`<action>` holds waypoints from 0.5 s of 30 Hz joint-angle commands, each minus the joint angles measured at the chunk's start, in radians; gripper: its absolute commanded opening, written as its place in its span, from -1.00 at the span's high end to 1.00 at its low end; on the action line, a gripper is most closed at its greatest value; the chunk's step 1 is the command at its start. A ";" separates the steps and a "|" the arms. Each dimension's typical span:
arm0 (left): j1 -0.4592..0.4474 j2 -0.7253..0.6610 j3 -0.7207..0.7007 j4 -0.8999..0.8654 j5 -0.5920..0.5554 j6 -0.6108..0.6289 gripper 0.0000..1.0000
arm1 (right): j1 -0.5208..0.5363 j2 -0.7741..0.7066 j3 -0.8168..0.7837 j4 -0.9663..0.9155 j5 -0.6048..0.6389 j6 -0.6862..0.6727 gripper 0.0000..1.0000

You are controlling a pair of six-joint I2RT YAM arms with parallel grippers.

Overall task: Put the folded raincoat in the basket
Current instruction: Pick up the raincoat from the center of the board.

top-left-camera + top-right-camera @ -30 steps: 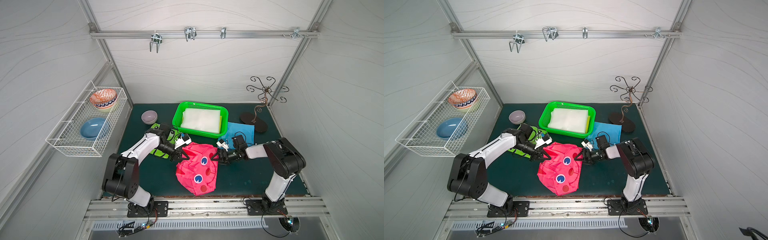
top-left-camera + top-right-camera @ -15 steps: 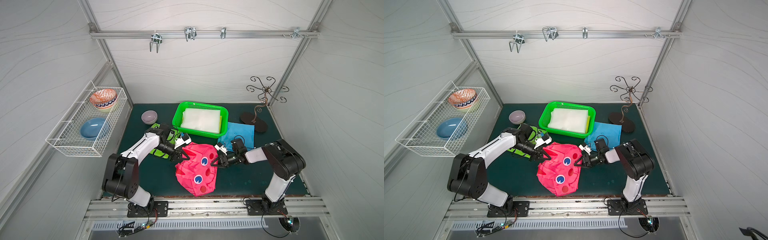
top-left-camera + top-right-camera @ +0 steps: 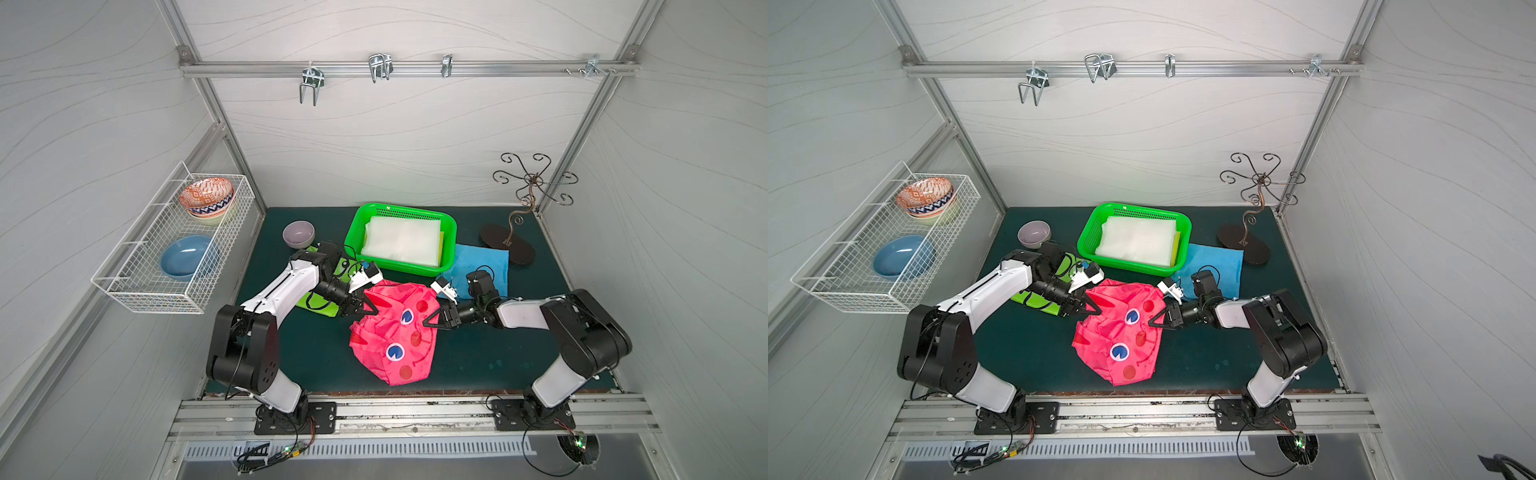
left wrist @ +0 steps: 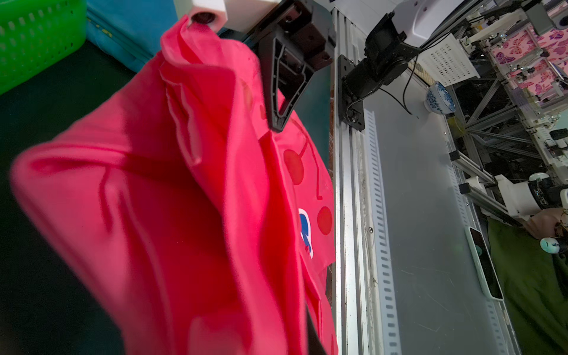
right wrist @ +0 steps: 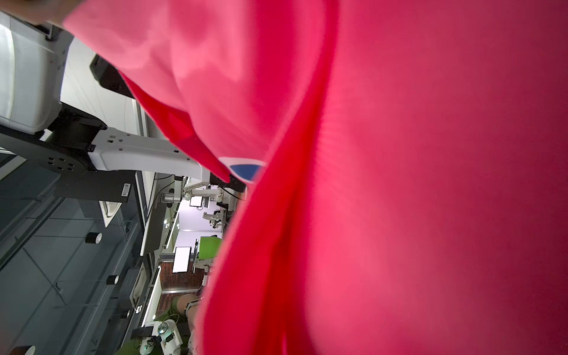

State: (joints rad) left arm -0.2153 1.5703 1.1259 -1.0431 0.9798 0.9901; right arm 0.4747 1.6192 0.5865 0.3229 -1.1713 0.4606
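Note:
The raincoat (image 3: 395, 336) (image 3: 1121, 332) is bright pink with blue-and-white eyes and red dots, and it lies bunched on the dark green mat in front of the basket. My left gripper (image 3: 371, 309) (image 3: 1096, 309) is shut on its upper left edge. My right gripper (image 3: 428, 322) (image 3: 1152, 323) (image 4: 276, 126) is shut on its right edge. Pink raincoat cloth (image 4: 184, 199) (image 5: 399, 184) fills much of both wrist views and hides my right gripper's jaws. The green basket (image 3: 353, 237) (image 3: 1087, 237) (image 4: 30, 40) stands just behind the raincoat and holds a folded white sheet (image 3: 401, 239).
A blue cloth (image 3: 482, 266) lies right of the basket and a lime green bag (image 3: 320, 297) lies under my left arm. A lilac bowl (image 3: 298, 234) sits at the back left. A curly metal stand (image 3: 509, 245) is back right. A white wire rack (image 3: 137, 282) with bowls hangs on the left wall.
My right gripper has moved up at the raincoat's right edge and shut on it. The left gripper has stayed shut on the left edge.

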 commanded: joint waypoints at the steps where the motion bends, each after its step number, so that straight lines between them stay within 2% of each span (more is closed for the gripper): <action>1: 0.023 0.028 0.046 0.026 -0.040 -0.054 0.85 | 0.004 -0.082 0.039 -0.057 -0.018 0.026 1.00; 5: 0.052 0.037 0.050 0.133 -0.136 -0.195 0.45 | 0.005 -0.162 0.102 -0.161 0.052 0.084 1.00; 11: 0.116 0.064 0.056 0.162 -0.146 -0.271 0.10 | 0.042 -0.215 0.296 -0.362 0.193 0.143 1.00; 15: 0.163 0.052 0.033 0.162 -0.159 -0.265 -0.04 | 0.069 -0.194 0.408 -0.388 0.245 0.219 1.00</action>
State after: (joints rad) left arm -0.0822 1.6253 1.1515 -0.8883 0.8368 0.7452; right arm 0.5282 1.4261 0.9283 0.0010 -0.9886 0.6197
